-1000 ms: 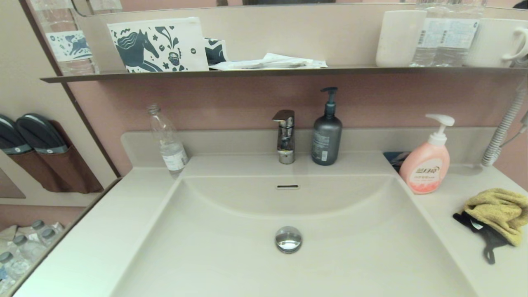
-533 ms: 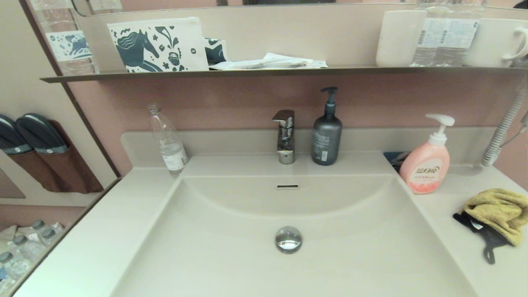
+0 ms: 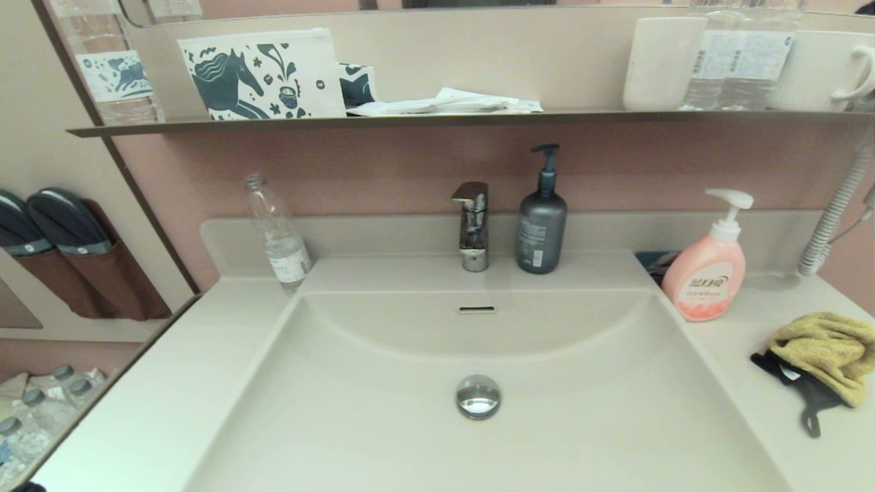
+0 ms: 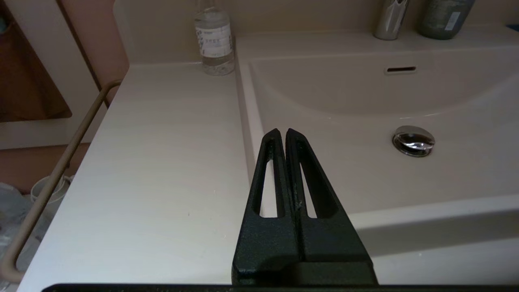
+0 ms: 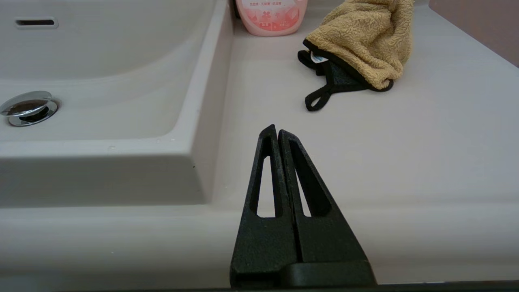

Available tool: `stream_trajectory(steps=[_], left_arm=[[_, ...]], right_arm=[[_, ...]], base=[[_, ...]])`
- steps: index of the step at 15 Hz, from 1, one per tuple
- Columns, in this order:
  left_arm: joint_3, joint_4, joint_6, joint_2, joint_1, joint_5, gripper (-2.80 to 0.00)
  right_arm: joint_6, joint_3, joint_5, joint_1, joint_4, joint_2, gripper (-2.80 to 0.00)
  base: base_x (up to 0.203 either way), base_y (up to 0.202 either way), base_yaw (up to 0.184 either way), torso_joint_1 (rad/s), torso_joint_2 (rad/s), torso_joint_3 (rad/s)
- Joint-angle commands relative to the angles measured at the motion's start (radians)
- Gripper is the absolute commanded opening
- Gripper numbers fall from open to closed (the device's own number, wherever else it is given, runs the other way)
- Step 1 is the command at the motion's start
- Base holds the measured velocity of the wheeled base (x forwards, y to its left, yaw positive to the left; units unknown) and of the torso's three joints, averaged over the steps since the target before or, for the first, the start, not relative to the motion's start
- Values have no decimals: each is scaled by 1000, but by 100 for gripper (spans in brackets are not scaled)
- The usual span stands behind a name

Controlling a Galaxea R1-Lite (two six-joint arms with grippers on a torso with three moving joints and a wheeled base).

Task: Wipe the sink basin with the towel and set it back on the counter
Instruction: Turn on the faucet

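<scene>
The right gripper [image 5: 277, 132] has its two fingers pressed together with nothing between them. It hangs low over the near edge of the counter [image 5: 405, 154], on the right side of the basin [image 5: 121, 61]. The left gripper [image 4: 282, 133] is likewise closed and empty, held off the front of the vanity with its tips pointing over the basin's left rim. Only the left gripper's tip shows in the head view, at the bottom left corner.

Ahead of the right gripper, well apart from it, the towel [image 5: 365, 44] lies bunched on the counter, its dark edging and a small hanging loop spilling toward the gripper. In the head view the towel [image 3: 824, 352] sits at the far right of the counter, just beside the pink soap bottle [image 3: 704, 277] but not touching it.

The basin holds only its chrome drain [image 3: 478, 396] and looks untouched, so the task seems to be at its very start: the pickup has not yet begun. The right arm is the nearer one and looks the natural choice. For now only the left arm is moving; taking the towel with the right one would call for spreading its fingers, reaching forward over the counter and coming down on the thick yellow bunch rather than the thin loop, while keeping clear of the bottle. The cloth is soft and should crumple under the grip.
</scene>
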Motion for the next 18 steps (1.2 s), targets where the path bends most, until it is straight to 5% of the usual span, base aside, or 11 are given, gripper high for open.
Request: stream_trajectory(steps=[1,5,9,18], left_arm=[[-54,-32,0,165,0,-17,-280],[-84,-183,1,344,-2,-83,-280],[-129,-213,1,490,-13,-175,-280],[-226,-461,36,889,-200,-138,-280]], right_arm=[[0,0,0,0,0,2,-280],[0,0,0,0,0,2,-280],[0,0,0,0,0,2,-280],[0,0,0,2,0,2,-280]], base=[[0,0,0,0,0,0],[0,0,0,0,0,0],[0,0,0,0,0,0],[0,0,0,0,0,0]])
